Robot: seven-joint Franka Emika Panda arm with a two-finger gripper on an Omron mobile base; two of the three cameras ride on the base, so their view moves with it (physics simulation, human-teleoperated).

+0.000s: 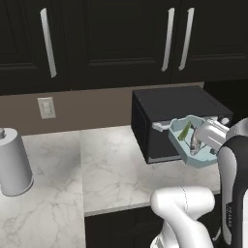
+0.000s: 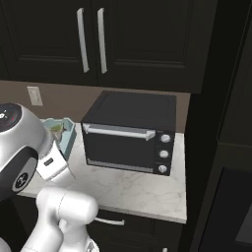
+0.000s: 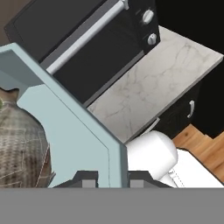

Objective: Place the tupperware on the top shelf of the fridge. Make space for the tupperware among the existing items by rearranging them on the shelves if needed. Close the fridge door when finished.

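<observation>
The jaws stand almost closed, pinched on one wall of the tupperware (image 3: 65, 127): in the hand view the two dark fingertips (image 3: 87, 179) sit either side of the pale-blue rim, one inside the tub and one outside. The gripper (image 3: 111, 180) carries the tub clear of the worktop (image 1: 111, 169), held in the air and tilted, so that its open side faces the left base camera. Inside it lie a green strip and a greyish, net-textured lump.

In the left base view the tupperware (image 1: 191, 140) hangs in front of the black toaster oven (image 1: 169, 116), at the level of the oven's silver door handle, with the white wrist of the arm just behind it on the right. In the right base view the tupperware (image 2: 61, 133) shows just left of the toaster oven (image 2: 130, 133), partly hidden by the arm's large round joint.

The toaster oven stands on the marble worktop, its door shut, three knobs in a column on its right side. Further left on the worktop, well apart from the tub, stands a tall grey paper towel roll. A pale wall socket (image 1: 46, 107) sits on the brown backsplash, and dark cabinets (image 1: 111, 38) with silver bar handles hang above.
</observation>
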